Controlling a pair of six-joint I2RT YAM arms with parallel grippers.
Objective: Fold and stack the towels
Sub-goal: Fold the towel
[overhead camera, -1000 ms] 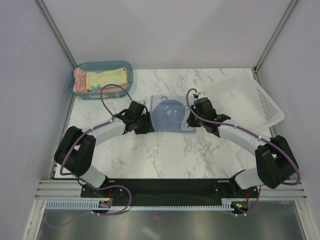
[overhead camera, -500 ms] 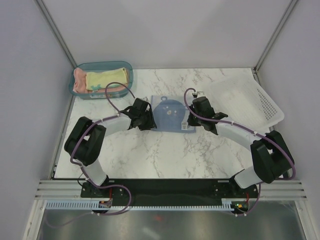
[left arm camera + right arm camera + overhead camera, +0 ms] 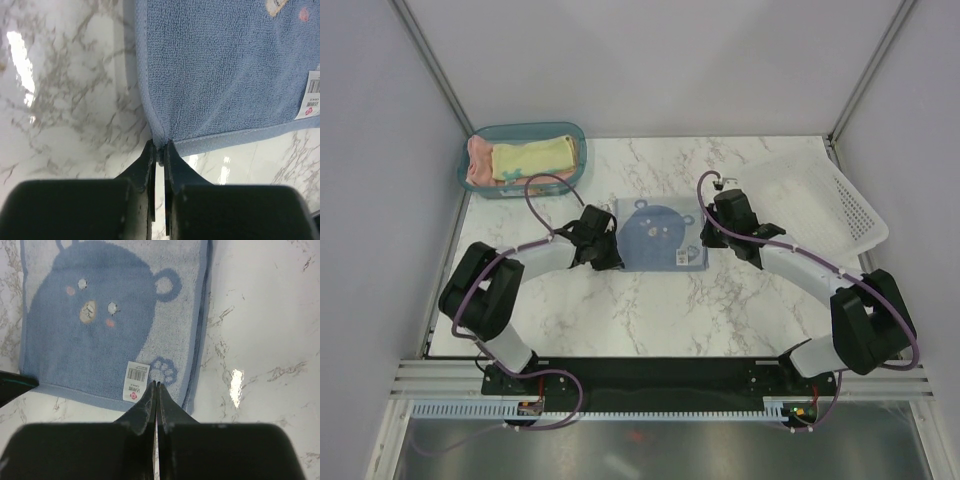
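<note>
A light blue towel (image 3: 655,232) with a bear print lies flat in the middle of the marble table. My left gripper (image 3: 610,250) is at its near left corner. In the left wrist view the gripper (image 3: 160,146) is shut on that corner of the towel (image 3: 220,65). My right gripper (image 3: 703,243) is shut and hangs over the towel's near right corner. In the right wrist view its tips (image 3: 156,384) sit above the paw print of the towel (image 3: 100,325) with nothing between them. A salmon-pink towel (image 3: 477,162) and a pale yellow towel (image 3: 532,157) lie in the bin.
The teal plastic bin (image 3: 576,135) stands at the back left corner. A white perforated basket (image 3: 820,200) sits tilted at the back right. Grey walls close in the table on three sides. Both arm bases are at the near edge.
My left gripper has closed on the blue towel's near left corner. The towel has shifted slightly left and toward the near edge. The right gripper stayed shut and shifted slightly.
</note>
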